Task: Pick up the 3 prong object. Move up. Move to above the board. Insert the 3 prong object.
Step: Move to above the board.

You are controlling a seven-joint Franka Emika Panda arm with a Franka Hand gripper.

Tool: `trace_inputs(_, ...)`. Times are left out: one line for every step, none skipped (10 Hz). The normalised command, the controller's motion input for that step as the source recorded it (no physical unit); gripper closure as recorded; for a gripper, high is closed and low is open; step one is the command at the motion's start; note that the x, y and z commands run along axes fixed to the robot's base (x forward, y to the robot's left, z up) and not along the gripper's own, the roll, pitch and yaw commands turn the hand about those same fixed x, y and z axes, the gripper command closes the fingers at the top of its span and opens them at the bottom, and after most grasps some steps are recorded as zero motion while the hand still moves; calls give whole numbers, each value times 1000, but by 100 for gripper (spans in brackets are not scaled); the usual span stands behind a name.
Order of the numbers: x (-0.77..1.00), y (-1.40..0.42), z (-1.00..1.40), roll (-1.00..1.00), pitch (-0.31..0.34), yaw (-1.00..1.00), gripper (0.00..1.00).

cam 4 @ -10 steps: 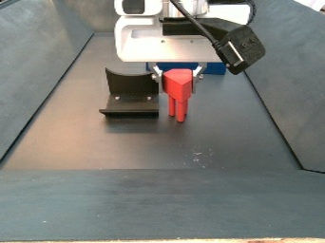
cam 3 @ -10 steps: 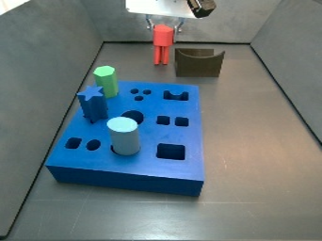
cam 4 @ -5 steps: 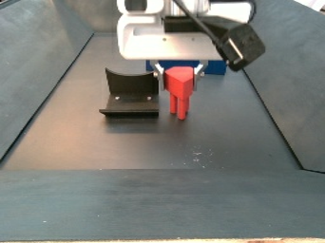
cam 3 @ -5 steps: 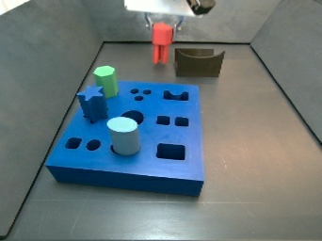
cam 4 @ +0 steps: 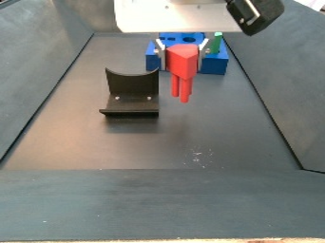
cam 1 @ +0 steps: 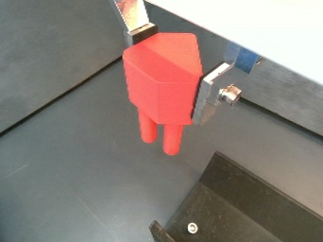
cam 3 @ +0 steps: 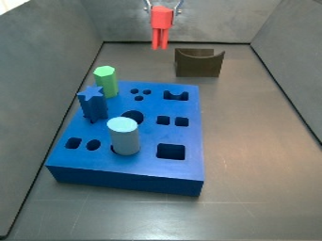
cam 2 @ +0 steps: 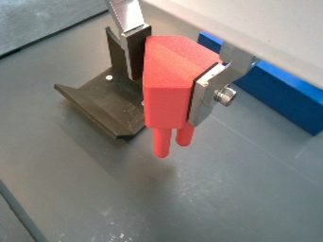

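Wrist views: gripper (cam 1: 171, 64) pinched the 3 prong object (cam 1: 161, 77) by its head, prongs hanging below, clear of the floor.

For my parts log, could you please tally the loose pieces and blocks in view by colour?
Red: 1, the 3 prong object, held clear of the floor in the gripper.
Green: 1, peg.
Blue: 2, the board and star piece.
Pale teal: 1, cylinder.
Dark olive: 1, U-shaped block.
Total: 6.
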Motion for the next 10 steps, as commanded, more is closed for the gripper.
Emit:
trace_inputs(-259,18,1000,-227,261,-42,100)
trace_inputs(-234,20,1000,-206,168,-47,100)
trace_inputs(-225,21,1000,-195,131,-46,100)
trace_inputs(-205,24,1000,-172,57,-35,100)
trace_inputs(-197,25,1000,-165,34,-31,100)
trace_inputs(-184,27,1000,-155,9,-31,100)
trace_inputs(-178,29,1000,-151,5,-28,100)
trace_inputs(-163,32,1000,-145,5,-29,100)
trace_inputs(-153,34,1000,-143,8,-29,100)
trace_inputs(-126,37,1000,-139,19,-28,100)
